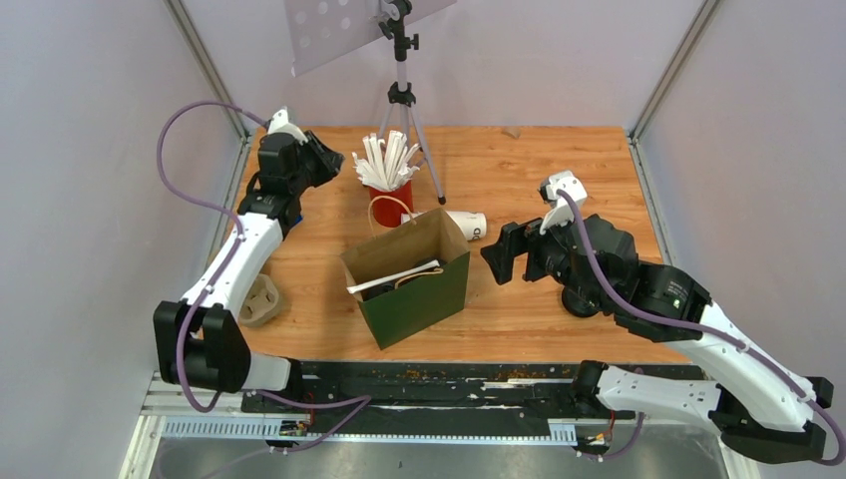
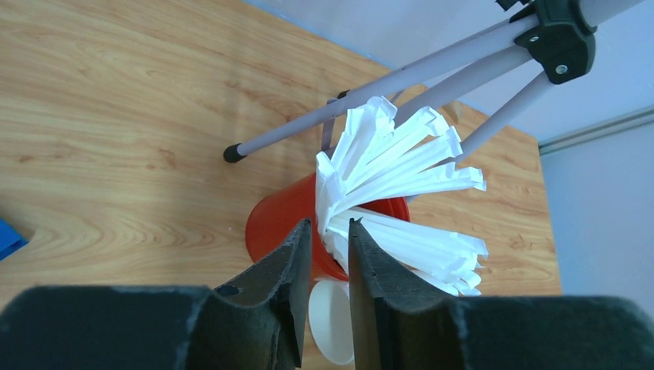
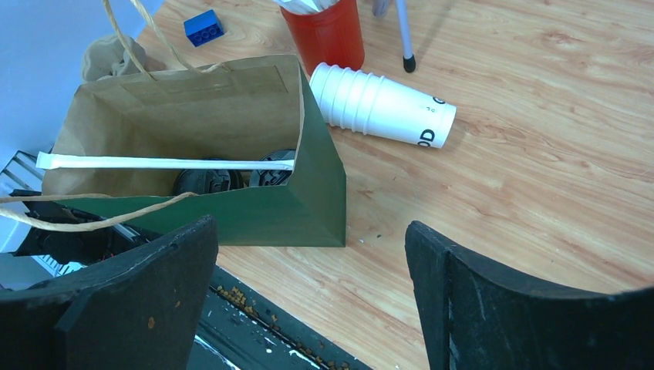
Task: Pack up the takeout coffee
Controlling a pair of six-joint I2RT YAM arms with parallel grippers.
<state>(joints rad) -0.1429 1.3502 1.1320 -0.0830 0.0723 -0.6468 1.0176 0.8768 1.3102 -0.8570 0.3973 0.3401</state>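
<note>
The green and brown paper bag [image 1: 424, 299] stands open mid-table. In the right wrist view, the bag [image 3: 254, 212] holds two black lids [image 3: 207, 181], with a wrapped straw [image 3: 170, 163] lying across its mouth. The cups under the lids are hidden. My left gripper [image 1: 339, 162] is at the white straws [image 1: 384, 155] in the red cup [image 1: 389, 198]. In the left wrist view its jaws [image 2: 330, 225] stand a narrow gap apart with nothing between the tips; the straws are just beyond them. My right gripper [image 1: 499, 254] is wide open and empty [image 3: 311, 231], right of the bag.
A stack of nested white cups [image 1: 465, 225] lies on its side behind the bag, beside the red cup [image 3: 328, 35]. A tripod [image 1: 401, 95] stands at the back. A brown cup carrier [image 1: 261, 299] lies left of the bag. A blue brick [image 3: 204, 27] lies beyond the bag.
</note>
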